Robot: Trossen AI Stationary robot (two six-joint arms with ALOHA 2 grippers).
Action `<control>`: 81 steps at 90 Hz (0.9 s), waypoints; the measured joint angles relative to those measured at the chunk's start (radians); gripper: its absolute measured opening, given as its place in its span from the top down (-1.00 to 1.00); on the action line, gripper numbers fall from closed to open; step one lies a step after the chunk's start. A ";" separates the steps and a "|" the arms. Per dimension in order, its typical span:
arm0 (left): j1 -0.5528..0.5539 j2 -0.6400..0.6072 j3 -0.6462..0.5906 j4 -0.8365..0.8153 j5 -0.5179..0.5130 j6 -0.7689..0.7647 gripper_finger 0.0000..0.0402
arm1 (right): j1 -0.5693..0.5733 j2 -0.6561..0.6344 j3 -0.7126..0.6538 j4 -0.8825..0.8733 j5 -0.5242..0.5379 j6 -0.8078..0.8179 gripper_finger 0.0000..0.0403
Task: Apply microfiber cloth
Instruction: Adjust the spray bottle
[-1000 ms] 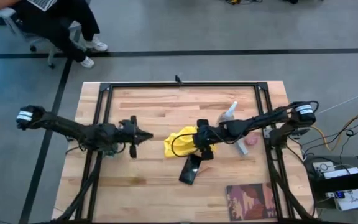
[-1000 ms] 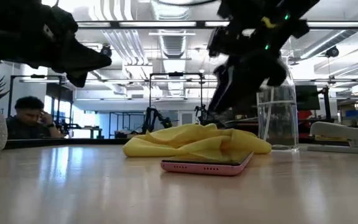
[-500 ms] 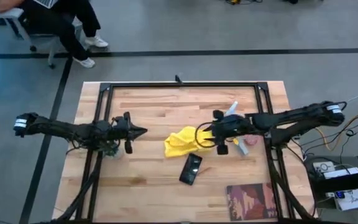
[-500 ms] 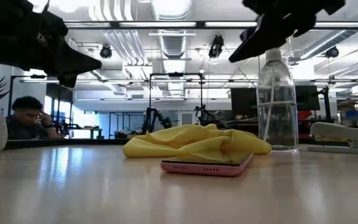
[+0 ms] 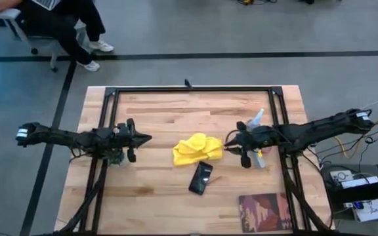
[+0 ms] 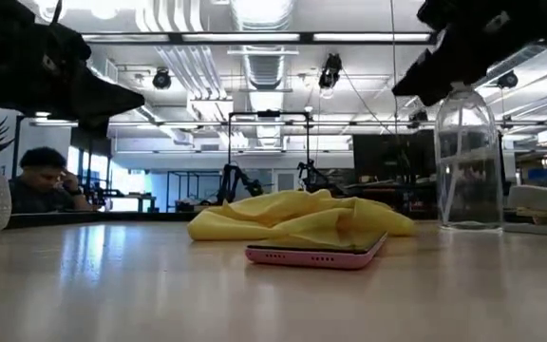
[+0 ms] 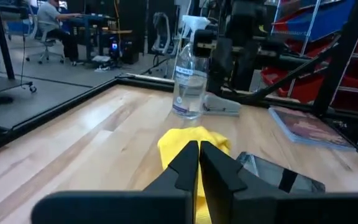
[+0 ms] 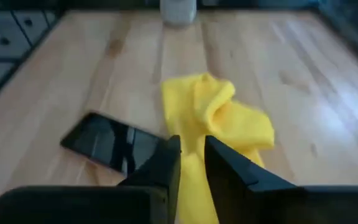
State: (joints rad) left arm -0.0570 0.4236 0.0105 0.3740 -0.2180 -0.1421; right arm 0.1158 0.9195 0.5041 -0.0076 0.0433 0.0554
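The microfiber cloth lies crumpled in a yellow heap near the middle of the high view, on the wooden table. Nothing grips it. Its lower right edge touches the top end of the black phone, which lies slanted just below it; in the low view the cloth sits bunched right behind the phone's pink edge.

My right gripper hangs just right of the cloth, apart from it, my arm stretched nearly level across the frame from the right edge. Through my right wrist view its two fingers stand close together with only a slim gap, holding nothing, pointing at the cloth.

The clear spray bottle stands just beside my right forearm, upper right of the cloth. A reddish book lies at the lower right of the table.

My left gripper hovers well to the left of the cloth, arm reaching in from the left edge, fingers pressed together and empty.

A seated person shows at the upper left, off the table.
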 joint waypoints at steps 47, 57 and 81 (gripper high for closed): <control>0.000 0.002 -0.001 -0.034 -0.007 -0.024 0.99 | 0.052 0.030 0.052 -0.008 -0.549 0.135 0.99; 0.000 0.002 -0.001 -0.034 -0.007 -0.024 1.00 | 0.083 0.041 0.052 -0.089 -0.549 0.234 1.00; 0.000 0.002 -0.001 -0.035 -0.007 -0.024 1.00 | 0.094 0.077 0.039 -0.385 -0.406 0.432 1.00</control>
State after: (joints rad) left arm -0.0570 0.4259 0.0093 0.3389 -0.2253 -0.1658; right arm 0.2102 0.9969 0.5430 -0.3930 -0.3628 0.4872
